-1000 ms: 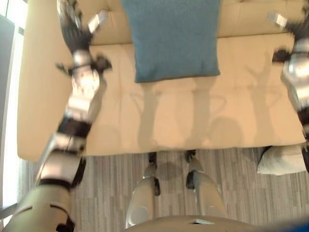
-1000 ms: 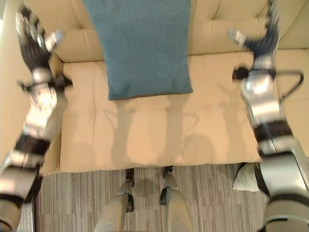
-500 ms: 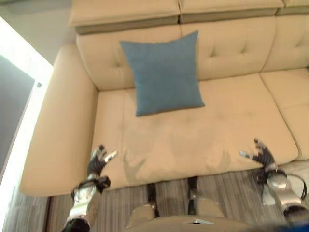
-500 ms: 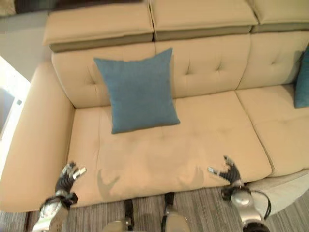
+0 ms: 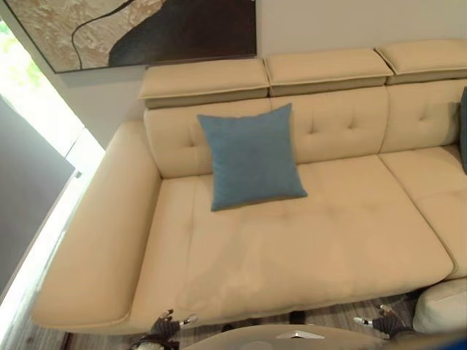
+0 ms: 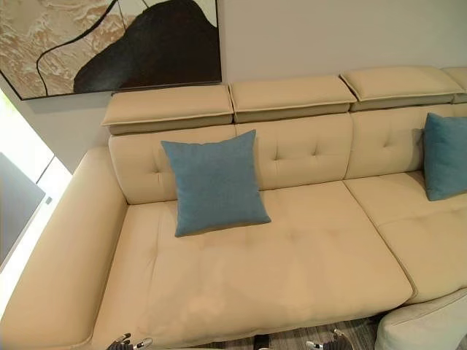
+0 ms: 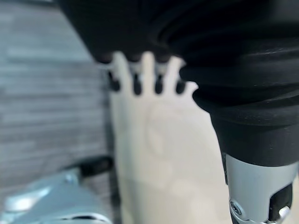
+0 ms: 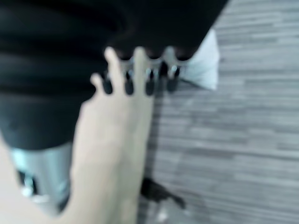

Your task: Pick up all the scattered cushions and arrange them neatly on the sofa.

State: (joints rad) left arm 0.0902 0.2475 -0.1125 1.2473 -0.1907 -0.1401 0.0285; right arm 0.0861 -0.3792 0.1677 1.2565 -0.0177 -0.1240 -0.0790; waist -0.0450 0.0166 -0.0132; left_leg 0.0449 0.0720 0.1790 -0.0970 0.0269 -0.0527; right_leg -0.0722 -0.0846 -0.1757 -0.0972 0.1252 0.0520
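A blue cushion leans upright against the backrest of the cream sofa, left of the middle. A second blue cushion leans on the backrest at the far right. On the floor by the sofa's front right corner lies a white cushion; its corner shows past my right hand's fingers. My left hand is low in front of the seat's left end, open and holding nothing. Level with it, my right hand is also open and holding nothing, just left of the white cushion.
A framed dark and beige picture hangs on the wall behind the sofa. A bright window strip runs along the left. Grey striped floor lies in front of the sofa.
The camera has pulled back and up, so more of the sofa and wall now show. Both hands have dropped from near the backrest to the seat's front edge. The blue cushion stays leaning where it was.
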